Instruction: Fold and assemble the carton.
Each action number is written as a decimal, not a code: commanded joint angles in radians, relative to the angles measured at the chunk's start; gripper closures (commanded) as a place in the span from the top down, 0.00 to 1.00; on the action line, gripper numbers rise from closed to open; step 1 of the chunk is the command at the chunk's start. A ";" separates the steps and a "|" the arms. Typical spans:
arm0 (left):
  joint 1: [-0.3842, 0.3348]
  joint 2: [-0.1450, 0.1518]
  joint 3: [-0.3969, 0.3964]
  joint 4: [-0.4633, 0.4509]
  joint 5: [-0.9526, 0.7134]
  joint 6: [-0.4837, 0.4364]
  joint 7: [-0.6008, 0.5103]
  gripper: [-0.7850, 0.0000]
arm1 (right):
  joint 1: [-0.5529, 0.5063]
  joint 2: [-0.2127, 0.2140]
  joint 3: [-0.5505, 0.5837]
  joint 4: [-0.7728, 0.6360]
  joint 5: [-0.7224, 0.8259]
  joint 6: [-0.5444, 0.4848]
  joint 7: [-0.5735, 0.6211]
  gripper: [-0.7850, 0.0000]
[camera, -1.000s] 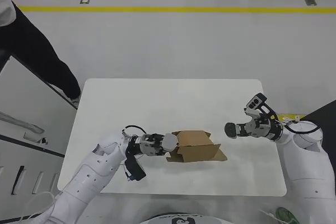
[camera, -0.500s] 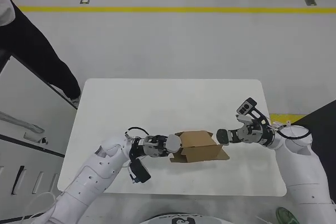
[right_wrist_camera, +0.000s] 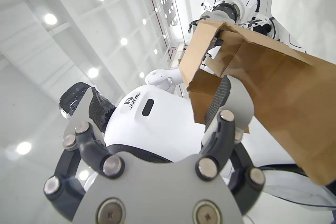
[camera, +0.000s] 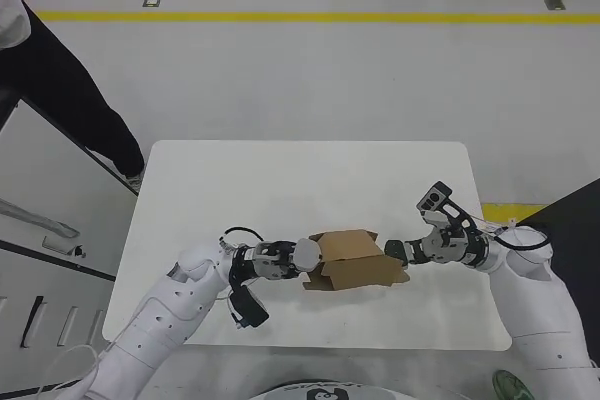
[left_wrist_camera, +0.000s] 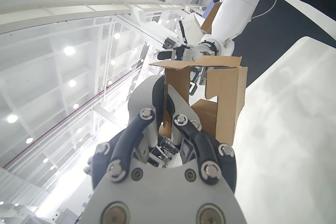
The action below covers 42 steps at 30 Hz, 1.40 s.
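A brown cardboard carton (camera: pixel 352 260) lies half-formed near the middle of the white table (camera: pixel 310 180), with loose flaps at both ends. My left gripper (camera: pixel 308 254) is at its left end, shut on a thin flap of the carton (left_wrist_camera: pixel 164 104). My right gripper (camera: pixel 394 251) is at the carton's right end, open; one finger (right_wrist_camera: pixel 223 96) lies against a carton flap (right_wrist_camera: pixel 202 99) while the other finger (right_wrist_camera: pixel 89 104) stands clear in the air.
The table's near edge (camera: pixel 310 347) is a short way from the carton. A grey cabinet (camera: pixel 20 230) stands to the left of the table, with a person (camera: pixel 70 90) beside it.
My right gripper has moved a little left from just beside the carton to its right end. The left gripper has kept its hold, and the carton has shifted slightly right.
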 commanded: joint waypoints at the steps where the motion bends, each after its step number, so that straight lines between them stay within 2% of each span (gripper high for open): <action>1: -0.002 -0.001 0.004 0.000 -0.009 0.004 0.008 0.00 | 0.002 0.000 -0.011 0.006 0.006 0.005 -0.005 1.00; 13: -0.014 -0.001 0.027 0.004 -0.016 0.011 0.032 0.00 | 0.028 -0.001 -0.068 0.039 0.032 0.006 -0.013 1.00; 20: -0.024 -0.002 0.044 0.012 -0.008 0.013 0.027 0.00 | 0.040 0.000 -0.093 0.048 0.040 0.003 -0.010 0.82; 23: -0.028 -0.002 0.049 0.016 -0.009 0.018 0.024 0.00 | 0.043 0.000 -0.106 0.051 0.043 0.002 -0.007 0.70; 27: -0.034 -0.003 0.058 0.020 -0.005 0.022 0.020 0.00 | 0.048 0.000 -0.125 0.051 0.040 0.000 -0.004 0.62; 30: -0.038 -0.004 0.065 0.024 0.000 0.020 0.016 0.00 | 0.052 0.001 -0.139 0.051 0.030 -0.004 -0.001 0.50; 36: -0.046 -0.003 0.073 0.028 0.005 0.020 0.015 0.00 | 0.062 0.003 -0.156 0.058 0.021 -0.001 0.011 0.44; 38: -0.049 -0.003 0.075 0.031 0.007 0.020 0.014 0.00 | 0.066 0.005 -0.160 0.061 0.017 0.000 0.015 0.36; 42: -0.054 -0.002 0.079 0.036 0.015 0.017 0.011 0.00 | 0.073 0.008 -0.167 0.066 0.007 0.000 0.022 0.36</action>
